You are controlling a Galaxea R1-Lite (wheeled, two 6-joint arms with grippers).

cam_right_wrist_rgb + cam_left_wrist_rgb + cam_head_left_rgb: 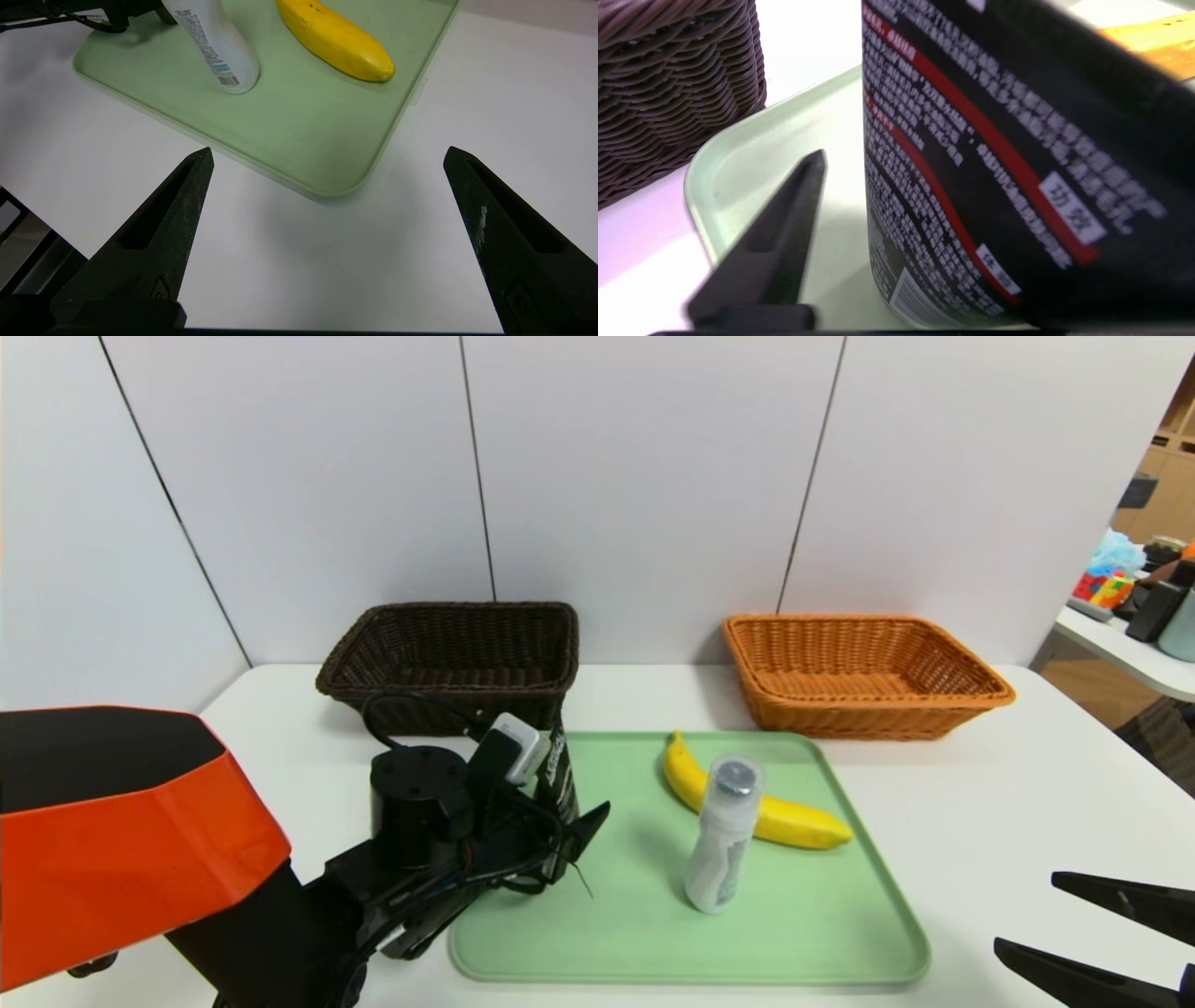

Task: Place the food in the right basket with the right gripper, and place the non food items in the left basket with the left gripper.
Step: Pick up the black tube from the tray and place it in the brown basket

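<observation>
The right gripper [327, 158] is seen with its two black fingers [154, 238] spread wide apart, one at the lower left of the frame and one at the lower right, with nothing between them. A white table [490, 107] is seen beneath them. A green tray [303, 135] is laid across the upper middle of the frame, its rounded corner reaching down between the fingertips. A yellow banana [334, 39] is lain on the tray at the upper centre. A white bottle [217, 44] with a barcode is stood on the tray just left of the banana. Dark cabling [70, 16] is glimpsed at the upper left corner.
</observation>
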